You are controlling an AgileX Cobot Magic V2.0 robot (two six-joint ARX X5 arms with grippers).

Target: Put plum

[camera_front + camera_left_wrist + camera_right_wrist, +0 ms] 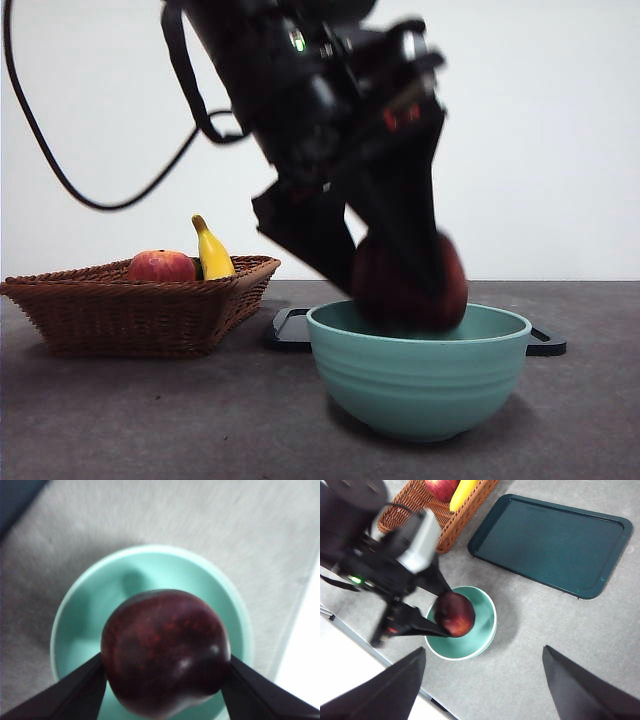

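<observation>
My left gripper [165,672] is shut on the plum [165,650], a glossy dark maroon round fruit. It holds the plum just above the mint green bowl [80,615]. In the front view the plum [410,285] sits at the rim of the bowl [418,385], with the left gripper [400,270] coming down from above. The right wrist view shows the plum [455,613] over the bowl [482,630], held by the left gripper [442,615]. My right gripper [482,680] is open and empty, high above the table.
A wicker basket [130,315] stands at the left with a red-orange fruit [161,266] and a banana [212,252] in it. A dark green tray [555,540] lies flat behind the bowl. The basket [410,502] also shows in the right wrist view.
</observation>
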